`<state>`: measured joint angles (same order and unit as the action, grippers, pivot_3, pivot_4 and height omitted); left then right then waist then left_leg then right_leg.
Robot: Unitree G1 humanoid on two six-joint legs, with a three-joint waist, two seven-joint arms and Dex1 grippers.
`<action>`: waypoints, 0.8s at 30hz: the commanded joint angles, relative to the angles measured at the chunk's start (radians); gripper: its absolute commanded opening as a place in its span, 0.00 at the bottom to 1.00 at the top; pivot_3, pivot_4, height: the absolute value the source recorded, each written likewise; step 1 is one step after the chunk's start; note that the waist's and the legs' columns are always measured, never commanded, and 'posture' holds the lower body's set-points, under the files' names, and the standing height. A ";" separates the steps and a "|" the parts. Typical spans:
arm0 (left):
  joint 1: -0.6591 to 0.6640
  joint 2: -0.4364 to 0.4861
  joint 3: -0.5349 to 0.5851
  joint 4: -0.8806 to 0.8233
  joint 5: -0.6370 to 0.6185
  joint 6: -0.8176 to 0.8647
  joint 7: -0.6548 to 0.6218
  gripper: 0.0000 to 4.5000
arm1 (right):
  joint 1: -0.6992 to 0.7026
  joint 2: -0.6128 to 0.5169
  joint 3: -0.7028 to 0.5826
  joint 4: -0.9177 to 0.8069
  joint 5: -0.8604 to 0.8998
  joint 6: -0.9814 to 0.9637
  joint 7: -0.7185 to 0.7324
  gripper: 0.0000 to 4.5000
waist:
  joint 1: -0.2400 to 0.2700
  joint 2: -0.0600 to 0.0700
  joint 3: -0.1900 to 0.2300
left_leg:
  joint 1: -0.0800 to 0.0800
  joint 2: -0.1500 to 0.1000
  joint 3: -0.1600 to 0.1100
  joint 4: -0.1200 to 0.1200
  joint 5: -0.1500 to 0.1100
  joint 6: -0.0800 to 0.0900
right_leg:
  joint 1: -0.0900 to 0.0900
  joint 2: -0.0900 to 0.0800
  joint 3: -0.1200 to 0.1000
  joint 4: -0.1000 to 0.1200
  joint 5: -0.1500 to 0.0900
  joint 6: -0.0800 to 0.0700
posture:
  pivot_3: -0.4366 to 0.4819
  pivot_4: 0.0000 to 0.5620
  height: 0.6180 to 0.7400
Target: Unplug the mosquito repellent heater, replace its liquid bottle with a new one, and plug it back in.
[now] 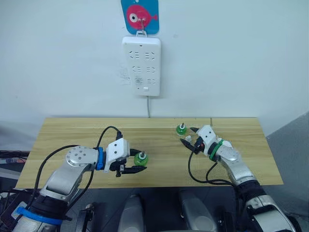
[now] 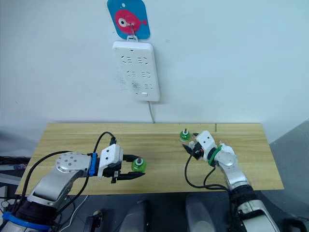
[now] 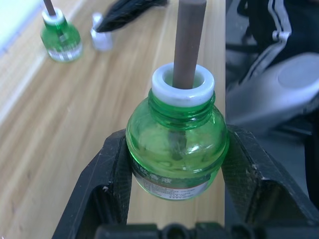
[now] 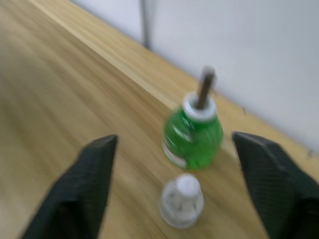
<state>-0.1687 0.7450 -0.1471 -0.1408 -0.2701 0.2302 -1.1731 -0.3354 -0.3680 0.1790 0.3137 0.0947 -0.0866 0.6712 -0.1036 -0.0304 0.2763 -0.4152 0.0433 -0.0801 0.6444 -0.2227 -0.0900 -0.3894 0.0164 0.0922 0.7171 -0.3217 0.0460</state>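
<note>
Firstly, from the head view, a green liquid bottle [image 1: 141, 158] is seen clamped in the left gripper [image 1: 134, 161] over the near left part of the counter [image 1: 72, 130]. A second bottle [image 1: 181, 129] stands upright at the far middle, and a small white cap [image 1: 188, 138] lies just beside it. The right gripper [image 1: 188, 135] hovers at these two with its jaws spread wide and nothing held. A white power strip [image 1: 141, 65] hangs on the wall beyond the counter. Where the mosquito repellent heater lies cannot be told.

Next, in the left wrist view, the held bottle [image 3: 174, 154] is pressed at its round belly between both black fingers [image 3: 107, 184], upright, with a white collar [image 3: 182, 87] and a brown wick [image 3: 188, 40] rising from it. The other bottle [image 3: 61, 35] and the cap [image 3: 102, 39] are seen farther off.

Lastly, in the right wrist view, the standing bottle [image 4: 193, 134] and the cap [image 4: 182, 201] sit between the widely parted fingers [image 4: 82, 194], untouched.

The bottle is judged small, light and stiff, with a smooth curved wall that may slip. It is best taken at the widest part of the belly, as now. The thin wick looks fragile and should not be gripped, and the bottle should be kept upright so that no liquid is spilled.
</note>
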 commanded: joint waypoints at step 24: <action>-0.378 -0.165 -0.043 0.058 -0.122 0.091 -0.141 0.51 | -0.194 -0.139 0.075 -0.754 0.391 0.738 0.209 0.79 | -0.014 0.000 0.000 | -0.002 0.000 -0.001 0.000 0.000 0.000 | 0.000 0.001 -0.002 -0.001 0.000 0.000 | 0.28 0.39 0.91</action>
<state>-0.5314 0.5832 -0.1923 -0.0665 -0.3733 0.3223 -1.3036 -0.5252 -0.5079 0.2593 -0.4228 0.4917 0.6804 0.8821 -0.1172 -0.0308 0.2760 -0.4167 0.0429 -0.0815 0.6448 -0.2227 -0.0899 -0.3895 0.0170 0.0902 0.7156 -0.3218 0.0462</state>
